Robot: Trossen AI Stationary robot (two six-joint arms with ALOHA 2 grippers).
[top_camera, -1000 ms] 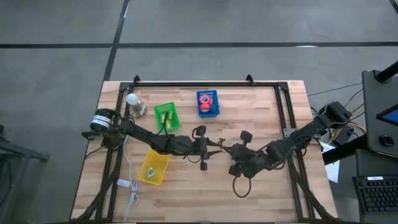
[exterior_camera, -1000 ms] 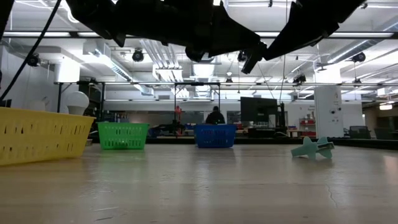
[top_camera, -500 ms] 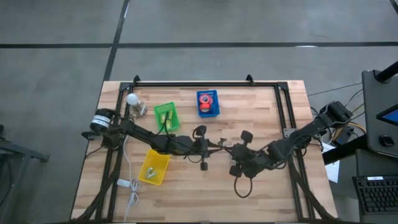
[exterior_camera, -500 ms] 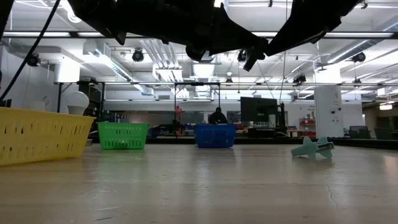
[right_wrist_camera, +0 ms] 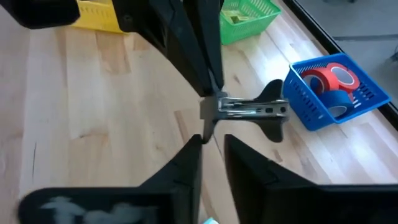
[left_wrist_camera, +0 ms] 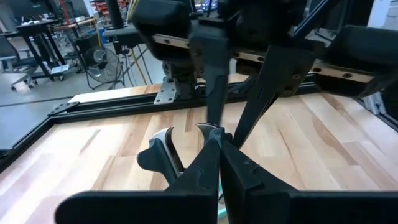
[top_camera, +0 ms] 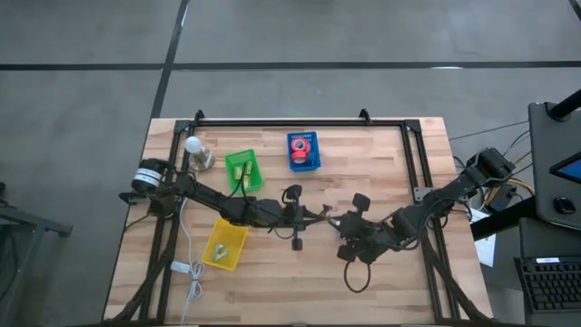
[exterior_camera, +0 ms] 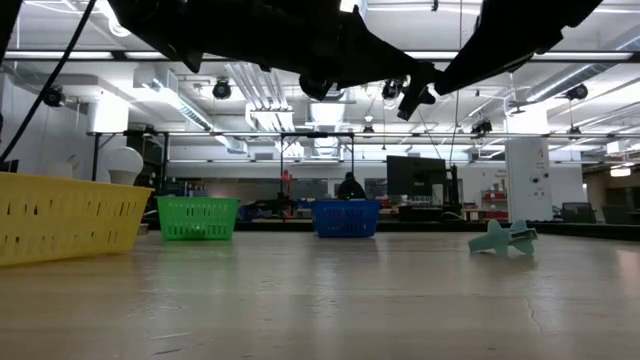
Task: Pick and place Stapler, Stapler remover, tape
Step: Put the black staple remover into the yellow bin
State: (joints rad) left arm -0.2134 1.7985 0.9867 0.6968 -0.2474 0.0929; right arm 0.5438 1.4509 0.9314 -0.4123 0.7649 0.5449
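Observation:
My left gripper is over the middle of the table, shut on a black staple remover with chrome jaws and two black wings. My right gripper faces it from the table's right. It is open, with its fingertips close to the remover; I cannot tell whether they touch it. A pale teal staple remover lies on the table. Red tape and blue tape lie in the blue bin. My left gripper pinches one wing of the black remover between its two shut fingers. The fingers come from the table's left, about level. The remover sticks out sideways from the fingertips, toward the table's far edge, lifted clear of the table.
A green bin and a yellow bin stand on the table's left half, each with small things inside. A white bulb-shaped object stands at the far left. A black frame rail runs along the far edge. A person shows far off in the room.
My right arm has shifted a little toward the table's right edge. My left gripper has kept still with the black remover.

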